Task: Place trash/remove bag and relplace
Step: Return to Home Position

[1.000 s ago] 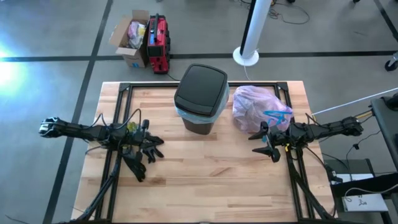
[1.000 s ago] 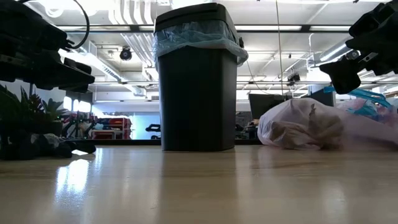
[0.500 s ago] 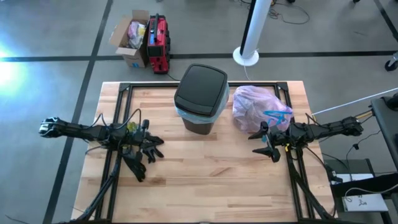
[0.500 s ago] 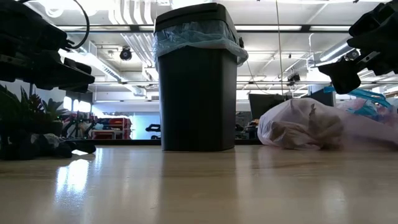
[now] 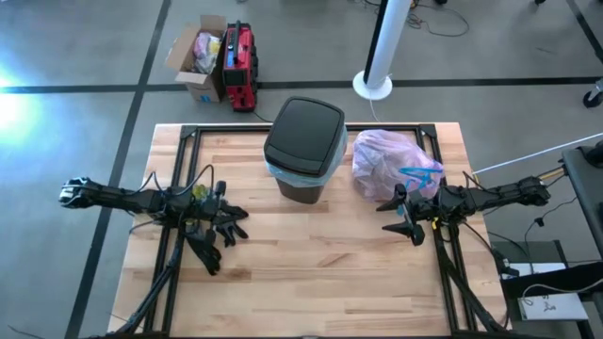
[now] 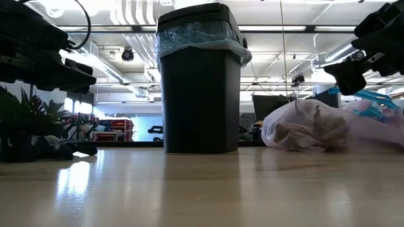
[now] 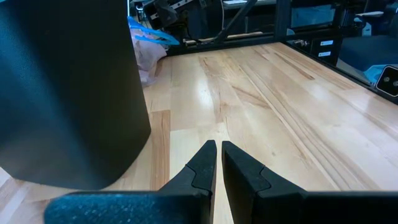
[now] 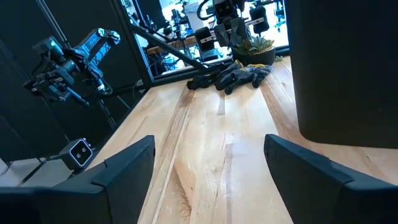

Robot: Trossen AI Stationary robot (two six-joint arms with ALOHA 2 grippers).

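- The trash bin (image 5: pixel 303 149) is standing upper centre in the high view, with its black lid down.
- A light blue liner (image 6: pixel 189 34) is peeking out under the lid rim, upper centre in the low view, so the replacement looks done.
- The bag (image 5: pixel 391 165), the pink-lavender one, is lying out of the bin on the table (image 5: pixel 311 273), just right of the bin in the high view, with its blue drawstrings (image 5: pixel 415 174) on its right side.
- The trash (image 6: pixel 315 129) is showing as a brownish crumpled lump through the bag's skin at right in the low view. I am seeing no loose scraps on the wood.
- The left gripper (image 7: pixel 217 146) is hovering over the left half of the table and facing the bin. Its fingers are pressed nearly together with only a sliver of gap, and it is carrying nothing.
- The right gripper (image 5: pixel 399 215) is hovering centre right in the high view, just below the bag and not touching it. Its fingers are spread wide and it is carrying nothing.
- The black gloves (image 8: pixel 230 78) are lying near the left arm, at top centre in the right wrist view, and are not part of the job.
- Progress judgement: trash bagged, old bag pulled, new liner in and lid closed, so the job is basically finished.
- What is left, as far as I can judge, is both arms retracting to rest. The only risk is the right arm clipping the bag beside it.
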